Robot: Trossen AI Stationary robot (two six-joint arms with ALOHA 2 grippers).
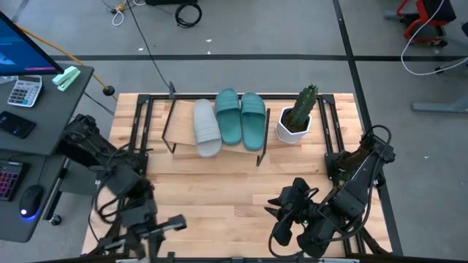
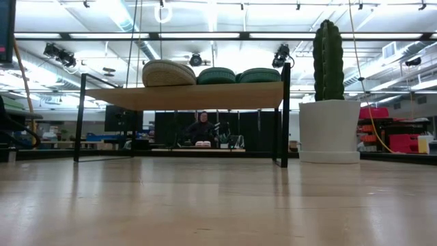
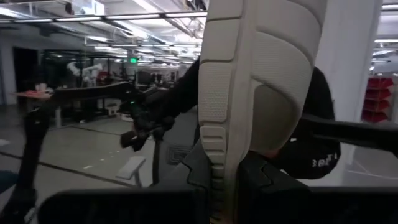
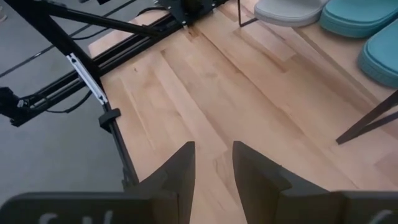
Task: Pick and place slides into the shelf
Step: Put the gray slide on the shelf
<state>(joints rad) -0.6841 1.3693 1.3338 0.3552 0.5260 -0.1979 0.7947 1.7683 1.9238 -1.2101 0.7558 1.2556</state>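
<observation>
So three slides sit on the shelf (image 1: 183, 120); the fourth grey slide (image 3: 261, 81) is clamped edge-on in the left gripper (image 3: 227, 186), off the shelf's near-left corner. Looks light, flexible, grippy rubber; its thick sole rim suits pinching. Right gripper (image 4: 212, 165) stands apart, empty.

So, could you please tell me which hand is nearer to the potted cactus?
Right. The right hand sits at the table's near edge, below the cactus; the left hand is across the table at the near-left corner.
</observation>
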